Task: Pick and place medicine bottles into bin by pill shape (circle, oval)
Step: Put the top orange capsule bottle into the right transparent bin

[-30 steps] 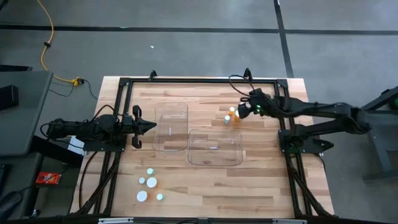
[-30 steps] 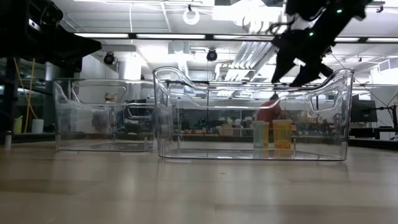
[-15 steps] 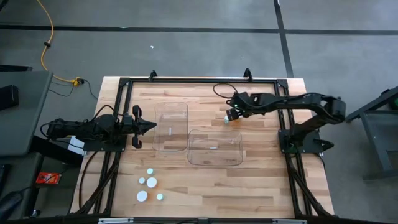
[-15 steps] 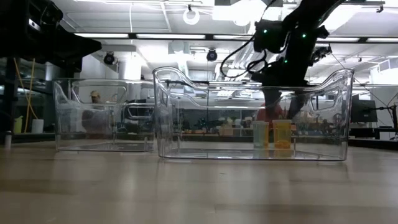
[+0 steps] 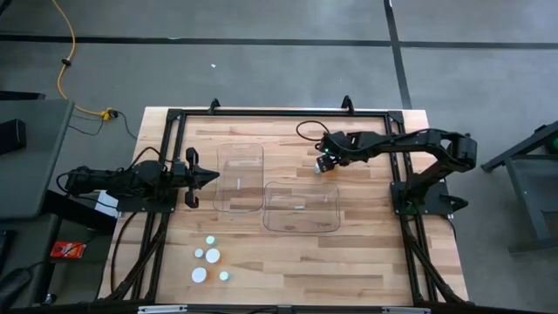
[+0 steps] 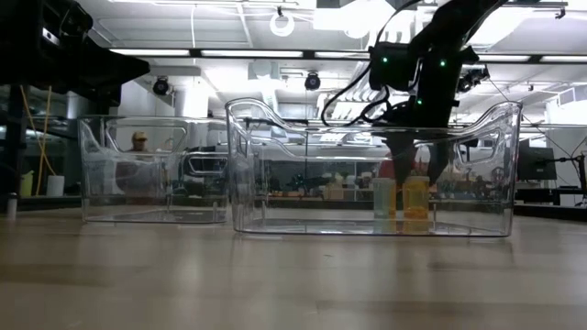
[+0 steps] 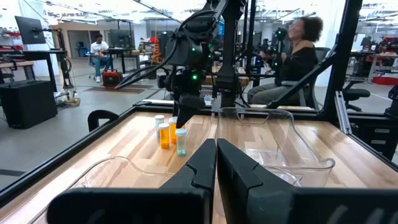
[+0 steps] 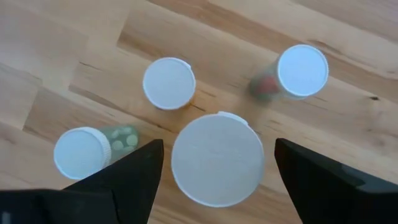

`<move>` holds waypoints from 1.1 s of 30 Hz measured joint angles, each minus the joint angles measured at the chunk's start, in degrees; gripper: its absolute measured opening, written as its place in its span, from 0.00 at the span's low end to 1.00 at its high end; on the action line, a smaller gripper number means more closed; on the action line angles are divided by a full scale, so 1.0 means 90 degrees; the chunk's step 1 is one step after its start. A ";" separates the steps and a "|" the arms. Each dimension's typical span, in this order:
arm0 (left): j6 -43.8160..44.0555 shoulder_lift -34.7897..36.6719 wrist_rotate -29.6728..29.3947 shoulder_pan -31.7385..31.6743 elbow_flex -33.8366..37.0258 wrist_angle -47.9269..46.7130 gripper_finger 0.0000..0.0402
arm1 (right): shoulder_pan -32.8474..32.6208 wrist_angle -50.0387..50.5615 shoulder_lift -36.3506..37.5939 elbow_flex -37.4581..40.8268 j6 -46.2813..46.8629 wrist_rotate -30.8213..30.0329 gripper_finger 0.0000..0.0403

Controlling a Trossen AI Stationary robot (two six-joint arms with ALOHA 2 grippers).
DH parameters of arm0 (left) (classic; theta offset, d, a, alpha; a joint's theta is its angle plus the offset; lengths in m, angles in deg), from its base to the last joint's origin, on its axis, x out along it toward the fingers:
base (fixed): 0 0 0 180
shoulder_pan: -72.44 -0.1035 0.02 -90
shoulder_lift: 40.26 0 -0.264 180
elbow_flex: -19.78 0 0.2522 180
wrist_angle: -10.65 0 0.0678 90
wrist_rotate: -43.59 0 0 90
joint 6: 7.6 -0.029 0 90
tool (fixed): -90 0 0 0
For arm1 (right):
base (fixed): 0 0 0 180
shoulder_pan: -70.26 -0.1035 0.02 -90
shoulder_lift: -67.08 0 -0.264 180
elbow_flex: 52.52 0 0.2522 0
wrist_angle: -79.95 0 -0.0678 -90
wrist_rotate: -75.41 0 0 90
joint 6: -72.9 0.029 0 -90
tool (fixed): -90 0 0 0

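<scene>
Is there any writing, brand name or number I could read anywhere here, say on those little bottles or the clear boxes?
None can be read.
The medicine bottles under the right gripper show only plain white caps from above.
In the left wrist view the bottles' sides are too small to show any print.
The clear bins each carry a small white label too small to read.
A small red packet beside the table has markings too tiny to read.

Two bins [image 5: 277, 192] mid-table; bottle cluster [image 5: 324, 164] behind right bin, second cluster [image 5: 209, 262] at front left
</scene>
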 joint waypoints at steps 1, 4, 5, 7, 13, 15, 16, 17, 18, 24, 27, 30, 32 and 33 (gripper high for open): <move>0.0000 0.0000 0.0001 0.0001 -0.0002 0.0001 0.01 | 0.0006 0.0000 0.0000 0.0000 -0.0047 0.0014 0.73; 0.0000 0.0000 0.0002 0.0002 -0.0002 0.0001 0.01 | 0.0009 0.0024 0.0000 0.0004 -0.0172 0.0010 0.68; 0.0000 0.0000 0.0001 0.0002 -0.0002 0.0002 0.01 | 0.0009 0.0025 0.0000 0.0005 -0.0201 0.0013 0.66; 0.0000 -0.0002 0.0001 0.0002 -0.0001 0.0001 0.01 | 0.0009 0.0021 0.0000 0.0005 -0.0221 0.0010 0.62; 0.0000 -0.0001 0.0001 0.0002 -0.0001 0.0001 0.01 | 0.0007 -0.0002 0.0007 0.0005 -0.0400 0.0006 0.51; 0.0000 -0.0001 0.0001 0.0000 -0.0001 0.0001 0.01 | 0.0006 -0.0002 0.0007 0.0005 -0.0440 -0.0041 0.49; 0.0000 -0.0001 0.0000 0.0001 -0.0001 0.0001 0.01 | 0.0006 -0.0002 0.0007 0.0005 -0.0448 -0.0056 0.49; 0.0000 0.0000 0.0002 0.0002 -0.0002 0.0002 0.01 | 0.0008 -0.0002 0.0010 0.0005 -0.0470 -0.0058 0.48; 0.0000 -0.0002 0.0002 0.0000 -0.0002 0.0000 0.01 | 0.0006 0.0000 0.0010 0.0005 -0.0512 -0.0058 0.47; -0.0001 -0.0002 0.0000 0.0001 -0.0002 0.0001 0.01 | -0.0042 0.0419 0.0309 0.0015 -0.0710 0.0152 0.47; 0.0000 0.0000 0.0000 0.0002 0.0000 0.0000 0.01 | -0.0224 0.0624 0.0899 0.0015 -0.0783 0.0191 0.47; 0.0000 -0.0002 0.0000 0.0000 0.0000 0.0000 0.01 | -0.0542 0.0576 0.1704 0.0015 -0.0889 0.0230 0.47; 0.0000 -0.0001 0.0001 0.0002 -0.0001 0.0001 0.01 | -0.0814 0.0320 0.2241 0.0015 -0.1008 0.0245 0.46; 0.0000 -0.0001 0.0000 0.0001 -0.0001 0.0001 0.01 | -0.0974 0.0108 0.2491 0.0015 -0.1083 0.0292 0.46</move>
